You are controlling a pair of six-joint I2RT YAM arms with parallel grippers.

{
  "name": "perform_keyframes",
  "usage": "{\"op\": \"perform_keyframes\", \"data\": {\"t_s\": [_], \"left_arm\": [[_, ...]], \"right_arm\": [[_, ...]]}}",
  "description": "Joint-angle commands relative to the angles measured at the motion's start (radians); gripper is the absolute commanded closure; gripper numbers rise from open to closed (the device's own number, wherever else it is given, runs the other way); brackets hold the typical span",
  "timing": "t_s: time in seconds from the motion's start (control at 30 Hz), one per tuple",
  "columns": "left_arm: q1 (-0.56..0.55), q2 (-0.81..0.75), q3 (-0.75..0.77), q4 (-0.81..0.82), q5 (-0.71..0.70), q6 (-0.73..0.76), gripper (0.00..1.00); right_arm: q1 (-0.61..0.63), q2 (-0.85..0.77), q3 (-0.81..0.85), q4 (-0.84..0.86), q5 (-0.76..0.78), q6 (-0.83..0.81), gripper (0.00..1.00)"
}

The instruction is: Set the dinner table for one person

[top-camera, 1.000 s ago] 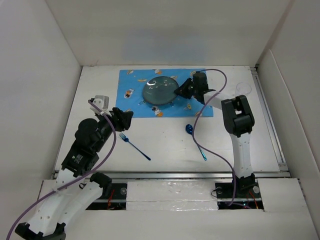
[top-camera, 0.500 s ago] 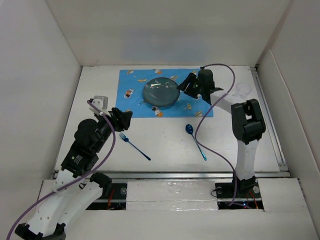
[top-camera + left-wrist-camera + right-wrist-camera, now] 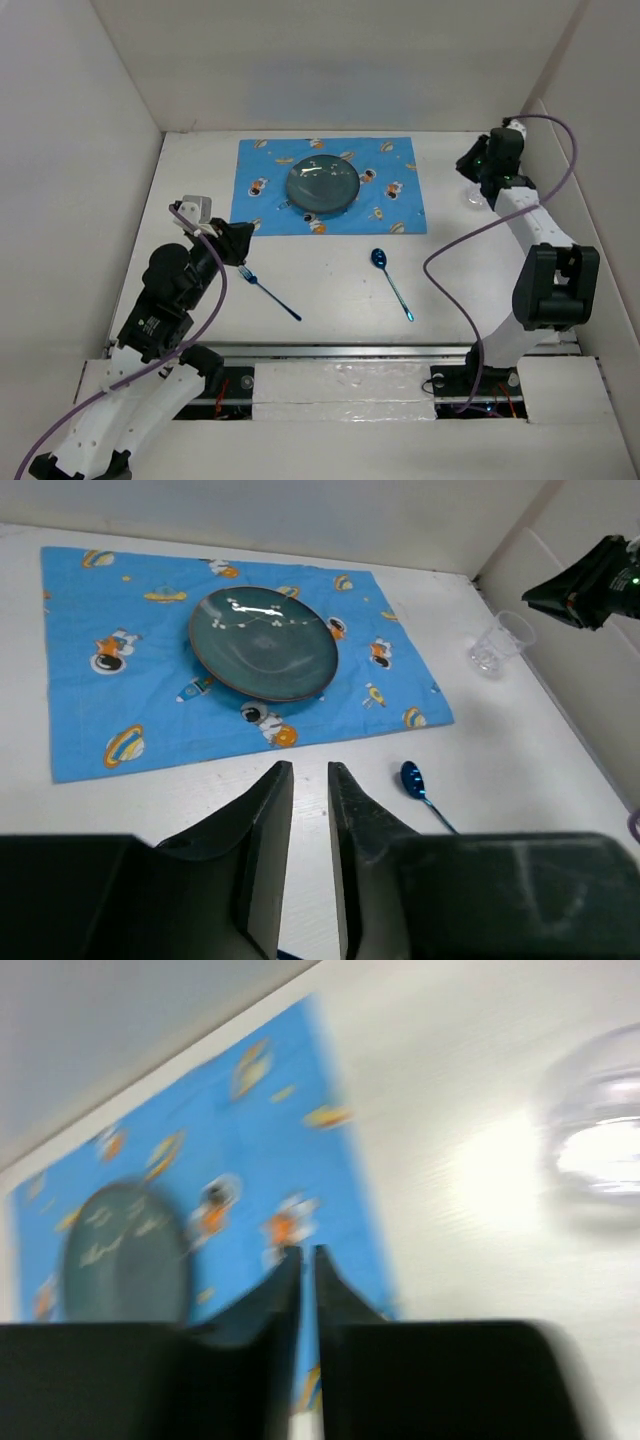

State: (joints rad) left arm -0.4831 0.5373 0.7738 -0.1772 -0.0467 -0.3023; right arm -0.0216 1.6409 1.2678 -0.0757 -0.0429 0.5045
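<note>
**Currently: table part-laid, both grippers empty**

Seen from above: white table point(image 3: 330, 270) under every item, far larger than any of them. At the far middle, flat on it, a blue printed mat point(image 3: 262, 170). On the mat, roughly centred, a dark green plate point(image 3: 323, 185). Nearer than the mat, on bare table, a blue fork point(image 3: 272, 292) at left and a blue spoon point(image 3: 392, 282) at right, well apart, both lying slantwise. Off the mat toward the far right corner, a clear cup point(image 3: 497, 645), upright.

Left gripper point(image 3: 302, 780): above the table, just beside the head of the fork, pointed toward the mat. Jaws drawn almost together, a narrow slit between them, nothing clamped.

Right gripper point(image 3: 303, 1255): at the far right edge of the table, near the cup, apart from it. Jaws closed to a hairline gap, nothing clamped.

Right wrist view blurred; cup there only a pale smear at upper right, no finer detail readable.
</note>
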Motion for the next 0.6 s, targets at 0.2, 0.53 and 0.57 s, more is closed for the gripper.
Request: {"op": "perform_keyframes", "data": {"t_s": [0.2, 0.53, 0.57], "left_arm": [[-0.005, -0.019, 0.013, 0.03, 0.038, 0.0, 0.57], [-0.005, -0.022, 0.006, 0.027, 0.084, 0.0, 0.57], [-0.005, -0.025, 0.008, 0.031, 0.091, 0.0, 0.57]], "right_arm": [[-0.089, 0.149, 0.179, -0.208, 0.227, -0.139, 0.37], [-0.06, 0.385, 0.464, -0.34, 0.386, -0.198, 0.41], [-0.06, 0.407, 0.482, -0.349, 0.397, -0.204, 0.41]]}}
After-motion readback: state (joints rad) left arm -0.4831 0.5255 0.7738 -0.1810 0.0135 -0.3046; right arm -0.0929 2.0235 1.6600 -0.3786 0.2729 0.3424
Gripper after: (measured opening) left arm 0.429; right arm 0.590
